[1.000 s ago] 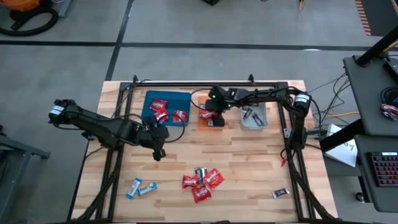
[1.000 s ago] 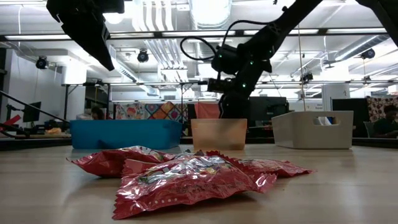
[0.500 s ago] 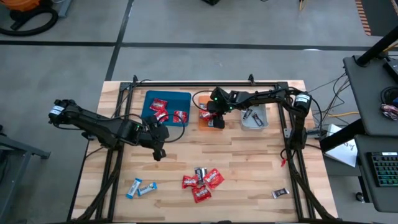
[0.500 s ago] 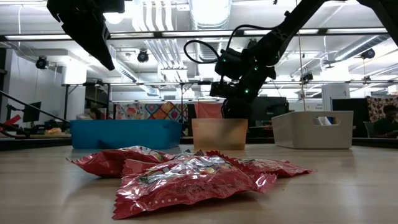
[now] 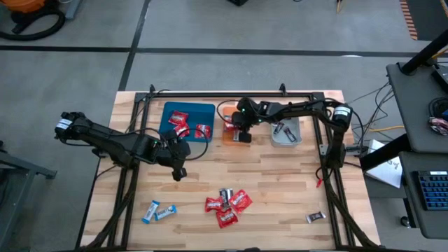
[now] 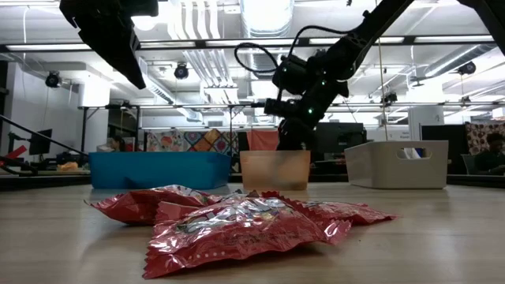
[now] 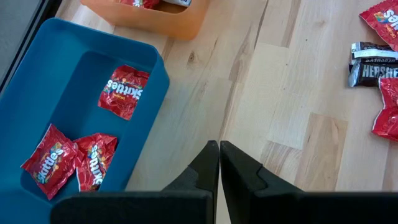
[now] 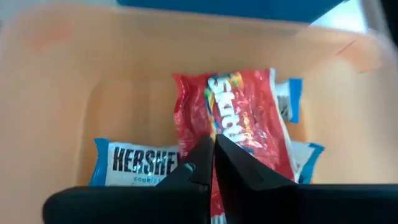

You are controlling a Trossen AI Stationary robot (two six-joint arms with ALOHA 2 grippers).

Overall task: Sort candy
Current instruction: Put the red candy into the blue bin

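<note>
My right gripper reaches down into the orange tray and is shut on a red candy packet. That packet lies on blue-and-white candies. My left gripper hangs shut and holds nothing, above bare wood beside the blue tray. Three red candies lie in the blue tray. More candy lies loose near the front edge: a red pile, two blue-and-white pieces and a dark one. My right gripper pinches the red packet's wrapper between its two fingers, toward the packet's near end. The fingers slant down from the table's right and cover the exact spot. The rest of the packet lies on the blue-and-white candies in the orange tray.
The grey tray with a few dark candies stands right of the orange tray, and all three trays line the far side. Dark wrapped bars lie beside the red pile. Bare wood stretches across the table's middle.
My right gripper has stayed over the orange tray, tipped a little steeper into it, and shut there. The left arm and the loose candy have kept still.
</note>
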